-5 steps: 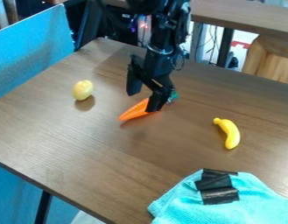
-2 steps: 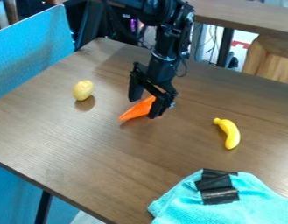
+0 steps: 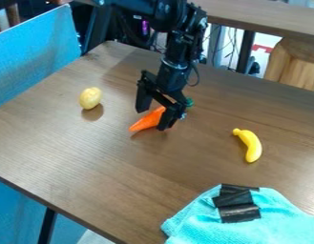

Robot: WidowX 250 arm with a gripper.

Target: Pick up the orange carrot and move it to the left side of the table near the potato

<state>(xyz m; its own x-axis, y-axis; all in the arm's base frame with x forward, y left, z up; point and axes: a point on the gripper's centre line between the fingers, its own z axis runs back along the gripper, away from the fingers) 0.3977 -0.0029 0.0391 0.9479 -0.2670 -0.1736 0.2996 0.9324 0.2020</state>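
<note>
- Gripper (image 3: 152, 118): wide, the two fingers well apart and angled down over the carrot; nothing is held. Contact between fingers and carrot cannot be determined.
- Carrot (image 3: 143, 123): orange, lying aslant on the counter (image 3: 89, 167) beneath the gripper, its tip toward the lower left of the view and its green top (image 3: 189, 102) toward the upper right. The black fingers partly cover the body.
- Handling (judged from appearance): probably a light, stiff toy, smooth enough to slip or roll under an uneven pinch, and unlikely to be fragile. The taper makes the tip a poor hold; the thicker middle, pinched across its width, should balance best. The green top may be less firm than the body.
- Surroundings: a pale yellow, potato-like object (image 3: 90, 98) lies to the left of the carrot; a yellow banana (image 3: 250, 145) lies to the right, apart from the gripper. A turquoise cloth (image 3: 280, 221) bearing black tape (image 3: 239, 213) occupies the near right corner.
</note>
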